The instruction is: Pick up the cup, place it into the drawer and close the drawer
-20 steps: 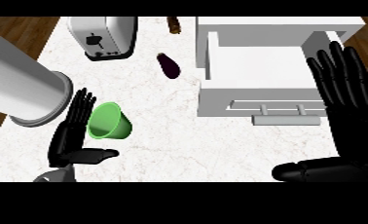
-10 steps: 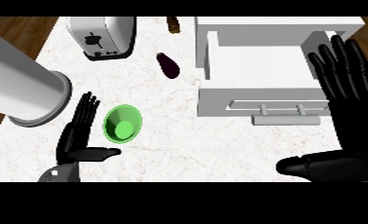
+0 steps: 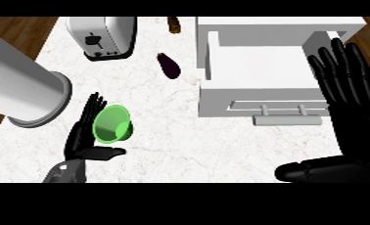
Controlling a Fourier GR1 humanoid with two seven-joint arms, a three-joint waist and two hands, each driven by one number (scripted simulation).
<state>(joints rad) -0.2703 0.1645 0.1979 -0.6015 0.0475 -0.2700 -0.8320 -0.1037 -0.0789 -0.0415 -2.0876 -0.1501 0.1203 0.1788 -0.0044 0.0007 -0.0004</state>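
Observation:
A green cup (image 3: 113,124) lies tipped on the white counter at lower left, its mouth turned toward me. My left hand (image 3: 81,138) is open right beside it: straight fingers run along the cup's left side and the thumb sticks out below it. I cannot tell whether the fingers touch the cup. The white drawer (image 3: 260,67) stands pulled open at the right, its handle (image 3: 285,119) on the near front. My right hand (image 3: 345,79) is open at the right edge, fingers up, over the drawer's right side.
A large grey cylinder (image 3: 25,89) lies just left of the cup and my left hand. At the back stand a toaster (image 3: 103,35) and a small brown object (image 3: 174,23). A dark eggplant (image 3: 169,65) lies between the toaster and the drawer.
The cup has tipped onto its side again, and has shifted slightly. My left hand stays beside it, and my right hand has barely moved.

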